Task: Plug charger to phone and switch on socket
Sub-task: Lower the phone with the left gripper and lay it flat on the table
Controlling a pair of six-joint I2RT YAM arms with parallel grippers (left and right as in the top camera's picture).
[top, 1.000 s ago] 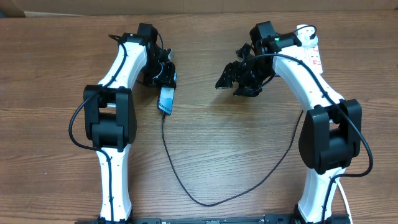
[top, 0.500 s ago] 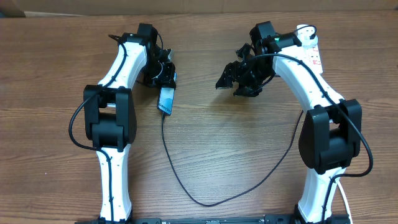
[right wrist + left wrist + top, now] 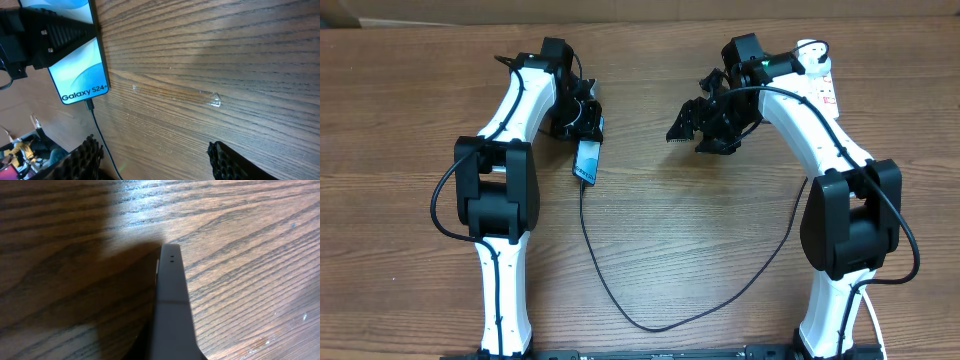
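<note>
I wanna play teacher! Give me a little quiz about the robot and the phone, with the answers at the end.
1. True or false: the charger is already plugged into the phone.
2. Which hand rests on the phone's screen? A) left hand B) right hand
3. Fill in: the right hand is ____ (open or shut).
Key: 1 true; 2 A; 3 open.

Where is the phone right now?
Overhead view: the phone is left of centre, one end under the left gripper, the charger plugged into the other.
</note>
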